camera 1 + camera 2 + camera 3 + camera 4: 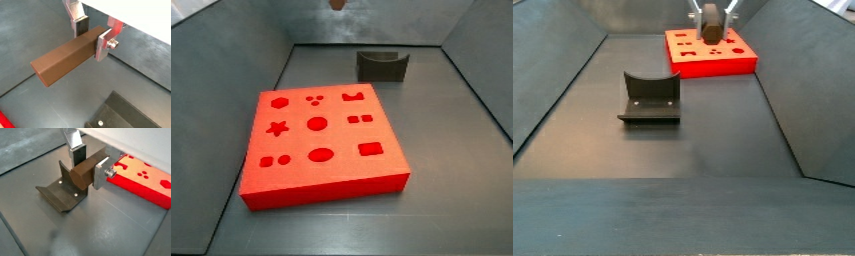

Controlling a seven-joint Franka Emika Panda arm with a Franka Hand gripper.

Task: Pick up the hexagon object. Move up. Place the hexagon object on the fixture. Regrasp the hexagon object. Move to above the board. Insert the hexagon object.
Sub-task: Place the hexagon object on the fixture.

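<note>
My gripper (90, 37) is shut on the hexagon object (63, 62), a brown peg that sticks out sideways from between the silver fingers (101, 46). In a wrist view the same peg (80, 175) in the gripper (88, 165) hangs in the air. Past it lie the dark fixture (63, 195) on the floor and the red board (143, 180) to one side. In a side view only the peg's tip (337, 4) shows at the upper edge, well above the fixture (381, 66) and the board (318, 140). A side view shows the gripper (714, 20) high up, in line with the board (714, 55).
Sloping grey walls (553, 80) enclose the floor on all sides. The fixture (649, 97) stands apart from the board, with bare grey floor (687, 190) in front of it. A corner of the fixture (123, 117) shows below the peg.
</note>
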